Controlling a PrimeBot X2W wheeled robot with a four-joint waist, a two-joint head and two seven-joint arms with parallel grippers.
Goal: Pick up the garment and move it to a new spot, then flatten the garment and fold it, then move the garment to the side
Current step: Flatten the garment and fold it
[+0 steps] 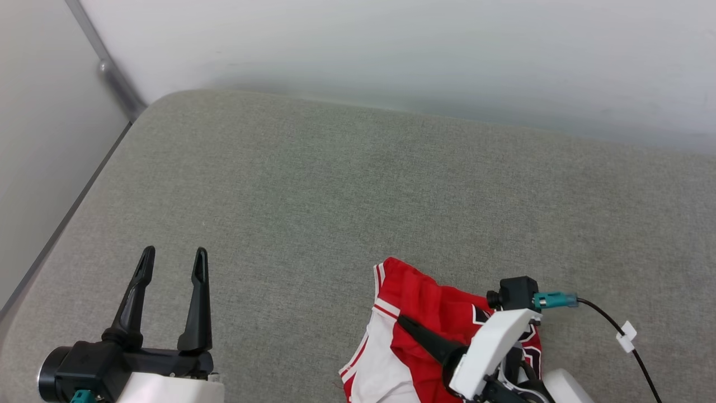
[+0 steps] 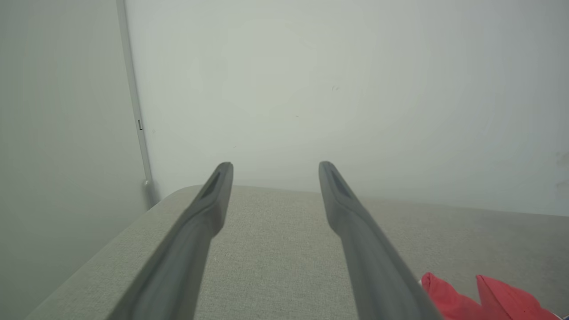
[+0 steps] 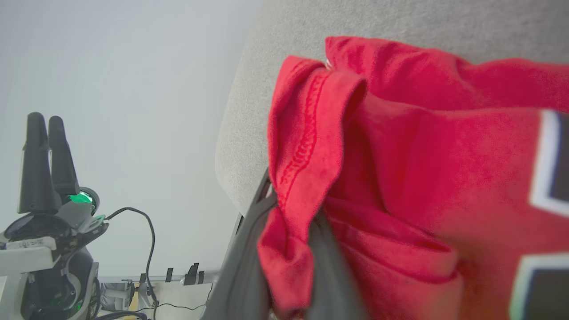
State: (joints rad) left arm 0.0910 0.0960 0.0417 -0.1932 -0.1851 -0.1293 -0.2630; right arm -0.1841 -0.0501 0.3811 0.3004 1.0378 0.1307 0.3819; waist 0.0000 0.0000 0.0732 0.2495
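Observation:
The garment (image 1: 425, 302) is a crumpled red jersey with white panels and striped trim, lying near the front edge of the grey padded surface (image 1: 347, 190). My right gripper (image 1: 404, 322) reaches over it from the right and is shut on a fold of its red fabric (image 3: 400, 155), which bunches between the two dark fingers (image 3: 329, 271). Black, white-outlined lettering shows at that view's right edge. My left gripper (image 1: 174, 252) hovers open and empty at the lower left, well apart from the garment. A red corner of the garment (image 2: 489, 298) shows past its right finger.
Pale walls close the surface at the back and left, with a metal post (image 1: 114, 78) in the corner. The surface's rounded left edge (image 1: 67, 218) drops to a gap. A black cable (image 1: 621, 330) with a teal plug trails from my right wrist.

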